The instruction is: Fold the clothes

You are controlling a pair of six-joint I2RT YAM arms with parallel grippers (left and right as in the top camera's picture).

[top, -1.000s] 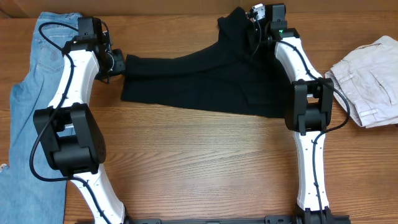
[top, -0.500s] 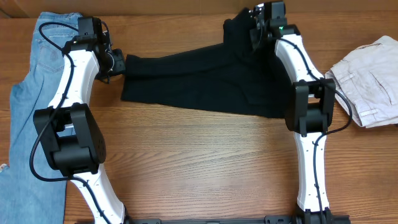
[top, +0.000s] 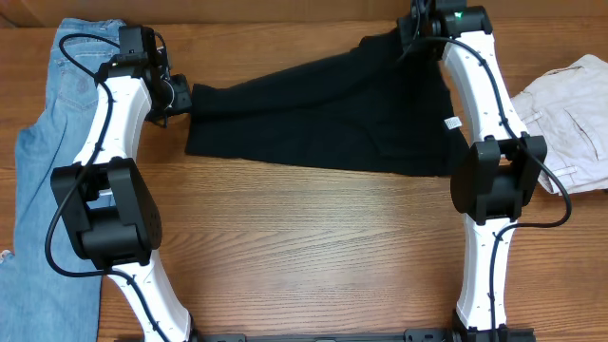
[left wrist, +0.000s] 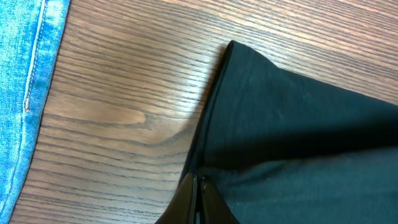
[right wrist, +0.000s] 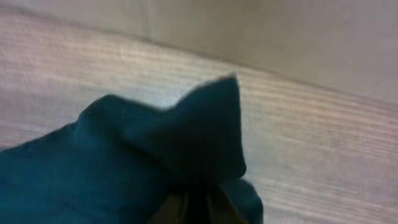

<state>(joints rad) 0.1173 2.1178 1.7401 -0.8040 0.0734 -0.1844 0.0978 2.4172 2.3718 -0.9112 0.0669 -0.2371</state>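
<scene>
The black garment (top: 323,119) lies spread across the far middle of the table, with a small white tag (top: 453,123) by its right edge. My left gripper (top: 186,95) is shut on its left edge; the left wrist view shows the jaws (left wrist: 198,186) pinching the dark cloth (left wrist: 298,137) at its edge. My right gripper (top: 415,27) is shut on the garment's far right corner and holds it up near the table's back edge. The right wrist view shows a bunched peak of cloth (right wrist: 186,137) between the fingers (right wrist: 198,205).
Light blue jeans (top: 38,161) lie along the left side, under and beside the left arm. A pale beige folded garment (top: 570,114) lies at the right edge. A wall runs along the table's back edge (right wrist: 249,31).
My right gripper has carried the garment's corner to the right and farther back, stretching the cloth out. The white tag has come into view. The left arm has not moved.
</scene>
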